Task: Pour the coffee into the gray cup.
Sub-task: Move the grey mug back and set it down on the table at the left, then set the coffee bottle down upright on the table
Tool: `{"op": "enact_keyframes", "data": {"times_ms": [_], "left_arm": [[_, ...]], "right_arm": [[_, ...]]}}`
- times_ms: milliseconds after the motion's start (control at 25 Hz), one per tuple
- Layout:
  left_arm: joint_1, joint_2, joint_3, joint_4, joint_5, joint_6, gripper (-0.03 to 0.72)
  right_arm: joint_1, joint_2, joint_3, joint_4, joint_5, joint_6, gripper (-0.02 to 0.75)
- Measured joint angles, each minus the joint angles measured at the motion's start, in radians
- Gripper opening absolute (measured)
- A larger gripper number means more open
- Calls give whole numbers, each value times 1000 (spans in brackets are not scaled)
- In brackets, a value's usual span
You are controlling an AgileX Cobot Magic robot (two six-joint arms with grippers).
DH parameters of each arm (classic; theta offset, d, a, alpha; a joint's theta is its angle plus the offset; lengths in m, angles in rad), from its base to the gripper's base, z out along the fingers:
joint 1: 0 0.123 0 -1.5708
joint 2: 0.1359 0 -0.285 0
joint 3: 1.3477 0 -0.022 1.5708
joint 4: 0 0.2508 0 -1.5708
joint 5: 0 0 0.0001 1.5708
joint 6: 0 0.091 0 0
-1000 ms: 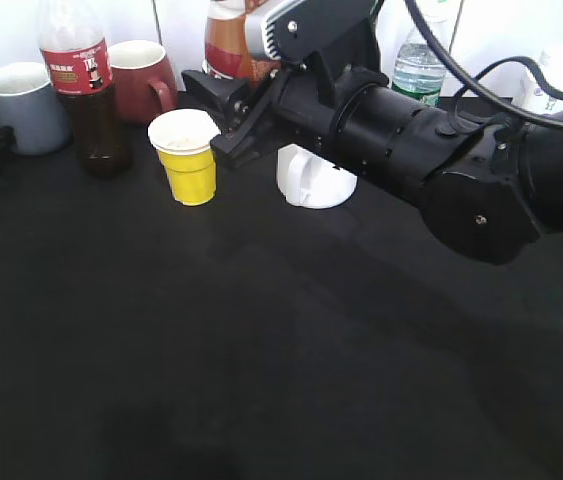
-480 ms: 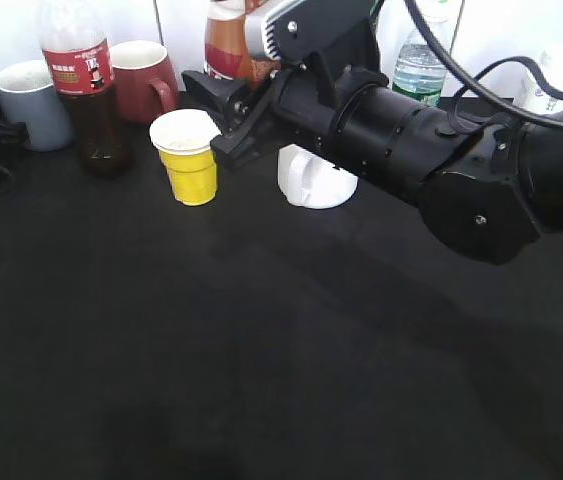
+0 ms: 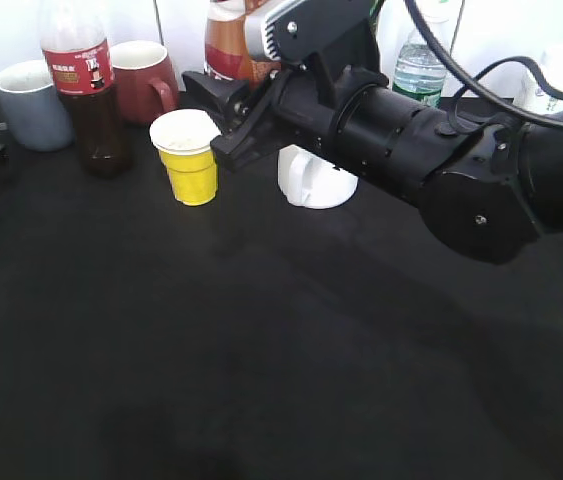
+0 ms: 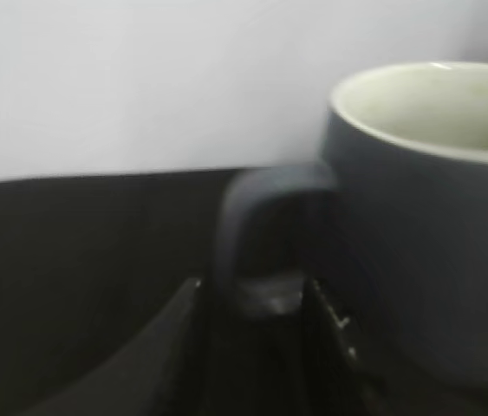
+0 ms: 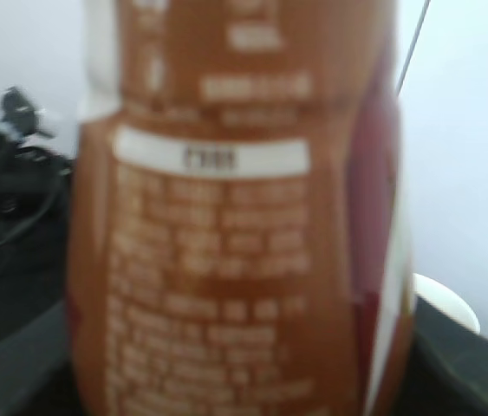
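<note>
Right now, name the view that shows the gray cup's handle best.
The left wrist view: the gray cup fills its right side, its handle just beyond the left gripper. The exterior view shows the cup small; the right wrist view misses it.

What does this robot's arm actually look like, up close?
The right arm is a chunky matte-black tube built from round, ribbed segments, with small screws on a big joint disc. A silver-grey housing sits on top, and black cables loop behind it. Its tool has dark angular fingers. The left arm barely shows: only blurry black fingers.

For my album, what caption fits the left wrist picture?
Left claw at the loop handle of the blue-gray ceramic mug.
</note>
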Motion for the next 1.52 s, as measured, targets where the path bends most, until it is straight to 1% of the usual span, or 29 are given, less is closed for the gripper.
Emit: {"op": "enact_keyframes", "data": {"times_ms": [120,160,200,280,360,440,520,600,680,720,840,960,1000,1120,1240,1360,1440,1480,1520], "left_arm": [[0,-124,158,0,-36,0,278],[0,-177,216,0,-62,0,278],[0,-234,277,0,-77,0,278],[0,-336,373,12,-82,0,278],[0,-409,449,19,-85,0,278],[0,-441,481,32,-87,0,278],[0,-443,485,75,-93,0,278],[0,-443,488,94,-94,0,278],[-2,-443,488,106,-96,-2,278],[-17,-443,488,106,-99,-4,278],[-92,-443,488,106,-100,-4,278],[-168,-443,488,105,-95,-4,278],[-189,-443,488,106,-94,-4,278],[-207,-443,488,106,-93,-4,278],[-208,-443,488,108,-93,-4,278],[-208,-443,488,108,-93,-4,278],[-208,-443,488,108,-93,-4,278],[-208,-443,488,109,-93,-4,278],[-208,-443,488,109,-93,-4,278]], "right_arm": [[-5,0,0,0,1,0,526],[-14,-10,0,14,5,0,526],[-32,-27,0,53,8,0,526],[-92,-57,0,134,17,-1,526],[-184,-75,0,195,46,-1,526],[-296,-77,0,211,80,-3,526],[-396,-77,0,217,110,-15,526],[-476,-77,0,223,135,-22,526],[-534,-76,0,260,136,-25,526],[-552,-61,0,285,135,-25,526],[-563,47,0,307,118,-25,526],[-563,168,0,297,-3,-22,526],[-563,210,0,278,-34,-20,526],[-563,312,-1,195,-92,-16,526],[-564,371,-2,190,-179,17,526],[-565,388,-12,189,-206,23,529],[-565,388,-12,188,-205,25,603],[-565,388,-12,189,-203,26,624],[-565,388,-12,189,-199,26,628]]}}
